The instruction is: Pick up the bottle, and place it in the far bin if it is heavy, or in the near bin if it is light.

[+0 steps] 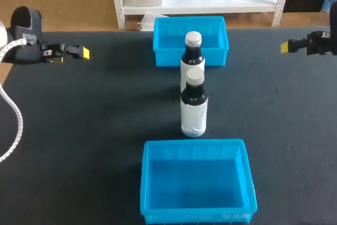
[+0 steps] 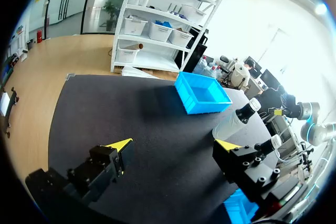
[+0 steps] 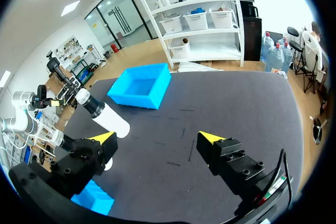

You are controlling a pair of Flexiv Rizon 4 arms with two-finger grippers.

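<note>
Over the far left part of the black table (image 1: pixel 105 109) hangs my left pincer (image 1: pixel 84 52). Its two yellow-tipped fingers are spread wide with only tabletop showing between them, so it grips nothing and touches nothing. Across from it, over the far right part, my right pincer (image 1: pixel 287 47) is released just as widely and also holds nothing, its tips pointing in toward the middle. Both pincers are well apart from the bottles. Two bottles stand upright on the table's middle line, one behind the other. The near bottle (image 1: pixel 194 104) is dark with a white wrap label and a pale screw cap, and the far bottle (image 1: pixel 192 56), of the same look, stands just behind it. From above the two overlap, and I cannot tell whether they touch. The far bin (image 1: pixel 166 51), an open bright blue plastic tub, sits close behind the far bottle by the table's far edge. The near bin (image 1: pixel 145 183), another open blue plastic tub, sits at the near edge, just in front of the near bottle. From my left wrist both bottles show ahead of my fingers and off to one side, with the near bottle partly hidden behind one finger.
</note>
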